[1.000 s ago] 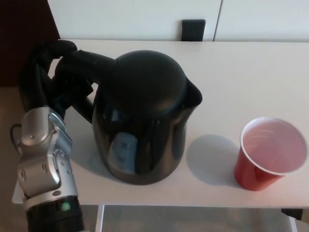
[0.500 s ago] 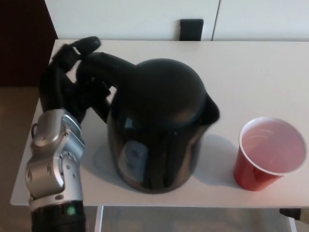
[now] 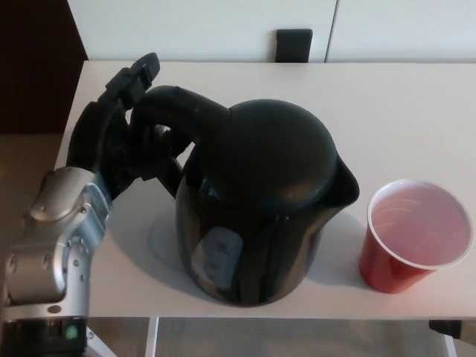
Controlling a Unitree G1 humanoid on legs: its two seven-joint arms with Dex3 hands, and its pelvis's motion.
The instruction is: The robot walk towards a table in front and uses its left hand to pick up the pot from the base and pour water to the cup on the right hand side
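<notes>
A black kettle-like pot (image 3: 260,201) fills the middle of the head view, its spout (image 3: 346,182) pointing right toward the cup. My left hand (image 3: 123,141) is shut on the pot's curved black handle (image 3: 175,104) at the left side, with the silver forearm (image 3: 48,253) coming up from the lower left. A red cup (image 3: 413,238) with a white rim stands on the white table (image 3: 387,104) at the right, a short way from the spout. A faint round base mark (image 3: 160,238) shows on the table under the pot's left edge. My right hand is out of sight.
A small black object (image 3: 294,44) stands at the table's far edge against a white wall. The table's front edge runs along the bottom of the picture, with a white leg (image 3: 152,338) below. Dark floor lies past the left edge.
The pot has moved right, toward the red cup, with my left hand still on its handle. The forearm has tilted, its lower end moving left.
</notes>
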